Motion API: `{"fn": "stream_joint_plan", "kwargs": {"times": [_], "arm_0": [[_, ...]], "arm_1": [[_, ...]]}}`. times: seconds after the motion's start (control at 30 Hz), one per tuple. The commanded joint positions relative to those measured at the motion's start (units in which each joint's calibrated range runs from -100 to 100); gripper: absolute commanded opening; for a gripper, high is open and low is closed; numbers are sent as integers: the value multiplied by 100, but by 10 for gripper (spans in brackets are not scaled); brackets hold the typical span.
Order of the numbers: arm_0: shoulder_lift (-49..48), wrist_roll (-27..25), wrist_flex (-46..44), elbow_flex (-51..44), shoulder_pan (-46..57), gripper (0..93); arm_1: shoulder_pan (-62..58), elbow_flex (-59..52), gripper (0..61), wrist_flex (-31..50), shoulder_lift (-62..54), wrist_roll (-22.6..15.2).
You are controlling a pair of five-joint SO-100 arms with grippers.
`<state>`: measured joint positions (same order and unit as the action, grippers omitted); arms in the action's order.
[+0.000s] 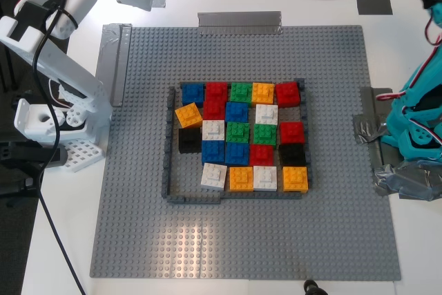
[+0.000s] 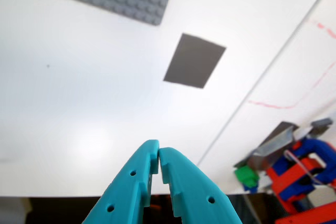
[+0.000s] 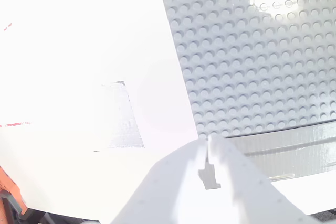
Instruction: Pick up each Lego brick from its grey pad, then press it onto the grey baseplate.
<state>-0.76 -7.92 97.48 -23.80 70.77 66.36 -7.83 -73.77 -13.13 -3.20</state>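
Inside frame (image 1: pixel 235 195): bricks (image 1: pixel 238 136) on baseplate (image 1: pixel 138 170).

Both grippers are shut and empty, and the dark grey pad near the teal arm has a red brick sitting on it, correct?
Not quite. The dark grey pad is bare; the first wrist view shows no brick on it. The rest holds: my first gripper and my second gripper are both shut with nothing between their jaws.
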Motion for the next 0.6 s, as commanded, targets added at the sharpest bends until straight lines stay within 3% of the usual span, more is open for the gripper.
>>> {"fn": "stream_joint_plan", "kwargs": {"times": [0.0, 0.57], "arm_0": [[-121, 13, -496, 633, 500, 0], [-53, 8, -838, 1202, 311, 0]], "arm_1": [[-24, 147, 1, -35, -456, 10], [-126, 318, 1, -426, -516, -34]]}}
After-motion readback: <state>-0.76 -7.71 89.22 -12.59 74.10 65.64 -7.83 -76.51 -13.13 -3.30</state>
